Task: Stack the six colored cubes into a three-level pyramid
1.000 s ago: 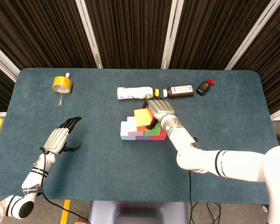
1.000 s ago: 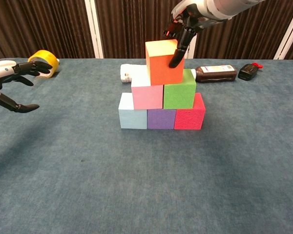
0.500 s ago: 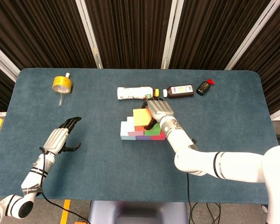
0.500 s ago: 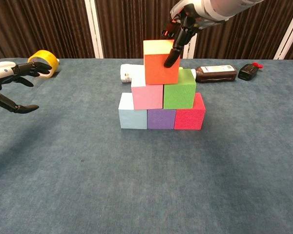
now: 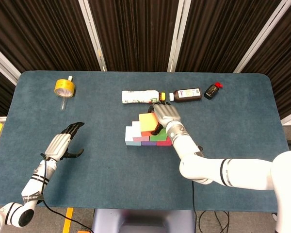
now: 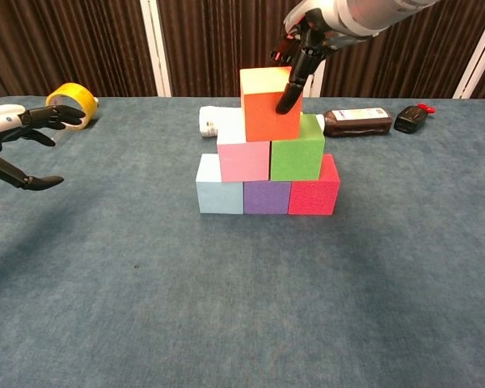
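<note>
In the chest view the left hand (image 6: 20, 141) is cut off by the picture's left edge. The orange cube (image 6: 271, 105) hides part of the white bottle (image 6: 214, 122) behind it, and the brown bottle's (image 5: 186, 94) label is too small to read.

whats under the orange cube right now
The orange cube sits on the pink cube and green cube, straddling their seam. The right hand grips it from the right. The contact faces underneath are hidden.
</note>
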Robot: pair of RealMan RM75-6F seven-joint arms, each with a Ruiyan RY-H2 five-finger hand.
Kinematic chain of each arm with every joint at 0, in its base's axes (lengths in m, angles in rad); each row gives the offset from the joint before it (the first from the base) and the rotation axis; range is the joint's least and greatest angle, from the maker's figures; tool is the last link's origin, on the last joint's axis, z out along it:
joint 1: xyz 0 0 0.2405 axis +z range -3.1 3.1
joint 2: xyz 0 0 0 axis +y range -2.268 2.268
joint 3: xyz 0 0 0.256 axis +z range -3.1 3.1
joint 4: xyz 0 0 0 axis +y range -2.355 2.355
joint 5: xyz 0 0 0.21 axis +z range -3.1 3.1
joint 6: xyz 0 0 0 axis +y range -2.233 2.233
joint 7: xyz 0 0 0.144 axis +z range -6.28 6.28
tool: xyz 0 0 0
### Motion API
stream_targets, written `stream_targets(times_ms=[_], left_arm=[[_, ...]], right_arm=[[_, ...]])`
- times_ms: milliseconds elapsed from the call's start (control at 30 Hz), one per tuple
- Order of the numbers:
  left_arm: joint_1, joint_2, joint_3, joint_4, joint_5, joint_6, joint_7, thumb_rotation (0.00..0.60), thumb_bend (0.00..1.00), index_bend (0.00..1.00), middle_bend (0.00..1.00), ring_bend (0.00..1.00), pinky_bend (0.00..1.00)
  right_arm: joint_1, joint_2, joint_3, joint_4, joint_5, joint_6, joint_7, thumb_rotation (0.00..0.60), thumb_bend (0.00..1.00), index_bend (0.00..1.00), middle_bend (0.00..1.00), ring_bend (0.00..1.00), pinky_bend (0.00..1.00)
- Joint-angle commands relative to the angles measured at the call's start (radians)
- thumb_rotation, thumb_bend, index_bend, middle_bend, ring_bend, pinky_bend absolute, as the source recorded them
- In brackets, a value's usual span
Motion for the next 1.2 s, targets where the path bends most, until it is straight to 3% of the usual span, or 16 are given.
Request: stream_targets(times_ms=[33, 500, 867, 1200], left_arm=[[0.0, -0.002, 0.0, 0.005, 0.001, -0.002, -0.005, 0.6, 0.34, 0.0, 0.02, 0.02, 0.15], [-0.002, -0.007, -0.002, 0.014, 0.005, -0.008, -0.014, 0.6, 0.34, 0.0, 0.02, 0.02, 0.15], [-0.002, -0.011, 0.0, 0.017, 0.008, -0.012, -0.014, 0.6, 0.34, 0.0, 0.02, 0.01, 0.15], [-0.004, -0.012, -0.001, 0.02, 0.012, -0.014, -0.018, 0.6, 0.34, 0.0, 0.01, 0.0, 0.15]], right_arm=[[-0.002, -0.005, 0.004, 0.004, 0.003, 0.003, -0.007, 0.6, 0.42, 0.46, 0.26, 0.14, 0.19], [-0.017, -0.007, 0.031, -0.004, 0.017, 0.021, -0.038, 0.6, 0.42, 0.44, 0.26, 0.14, 0.18], [-0.035, -0.004, 0.043, -0.014, 0.019, 0.018, -0.058, 0.6, 0.42, 0.34, 0.26, 0.13, 0.17], [-0.049, -0.008, 0.062, -0.026, -0.003, 0.051, -0.058, 0.6, 0.42, 0.43, 0.26, 0.13, 0.17]])
